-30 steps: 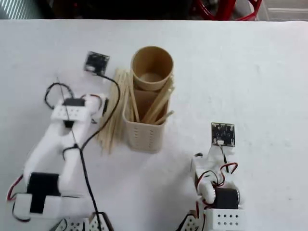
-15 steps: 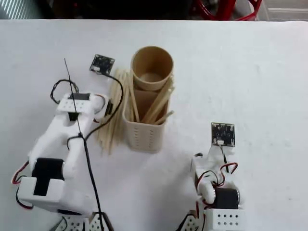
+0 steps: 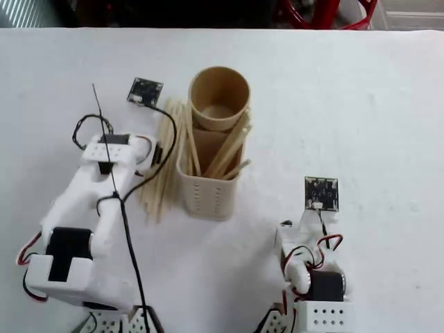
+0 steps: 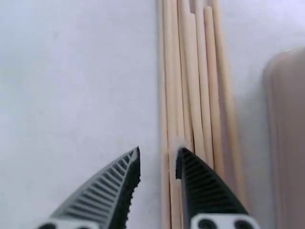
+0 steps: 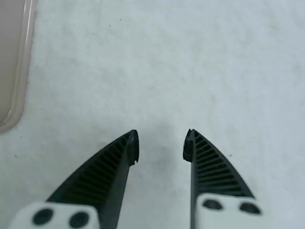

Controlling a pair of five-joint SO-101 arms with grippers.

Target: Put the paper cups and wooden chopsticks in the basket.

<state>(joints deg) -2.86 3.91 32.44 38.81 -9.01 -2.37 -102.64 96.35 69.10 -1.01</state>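
White tabletop [image 3: 361, 104] lay under both arms, with the beige basket [image 3: 208, 187] on it between them. A paper cup [image 3: 219, 97] sat in the basket's far end, and several sticks leaned inside it.

The left claw [image 4: 157, 160] was partly spread and pinched nothing. One fingertip [image 4: 188, 164] lay over the bundle of loose wooden chopsticks [image 4: 195, 86], and the other was over bare table just beside the bundle. The outermost stick ran into the gap between the fingers (whether it touched either one could not be told). The bundle ran straight ahead of this claw, flat on the table. Beyond the bundle, on the side away from the claw's free finger, rose a beige wall. From above, the loose sticks lay along the basket's side, near the left arm's wrist.

The right claw [image 5: 161, 140] was spread wider and held nothing. It pointed down at bare table, with the basket's rim well off toward the left arm's side.
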